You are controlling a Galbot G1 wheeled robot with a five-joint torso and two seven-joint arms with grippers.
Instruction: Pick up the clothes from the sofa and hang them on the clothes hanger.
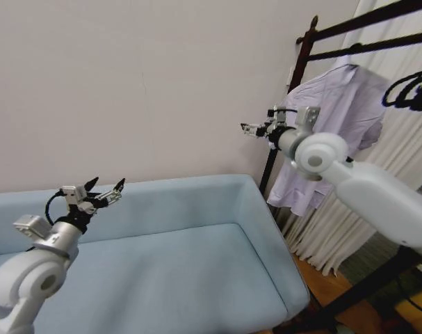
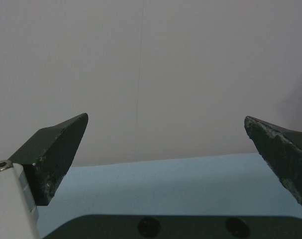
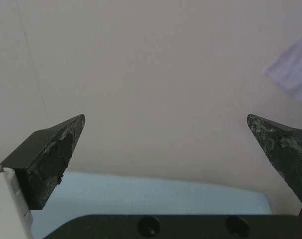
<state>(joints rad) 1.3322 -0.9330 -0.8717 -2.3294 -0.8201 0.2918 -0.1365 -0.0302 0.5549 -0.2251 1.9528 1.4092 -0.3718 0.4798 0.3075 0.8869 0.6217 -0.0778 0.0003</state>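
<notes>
Nearest us is our left arm, low on the left, its gripper (image 1: 106, 185) raised above the sofa (image 1: 197, 271) with the fingers spread wide and nothing between them. Our right gripper (image 1: 247, 128) hangs higher, out in front of the wall and just beside the rack (image 1: 304, 52), its fingers likewise apart and empty.

The shirt (image 1: 336, 118) hangs below the rack's lower bar, its hem hanging down beside the sofa's arm. We see no clothes on the part of the seat in view, so we judge the hanging done and the step in hand to be getting clear of the garment.

To do that well, we should leave the right fingers spread, draw the arm away from the rack on a path that does not brush the cloth, and check that the shirt hangs evenly below the bar. The left arm can wait where it is.
</notes>
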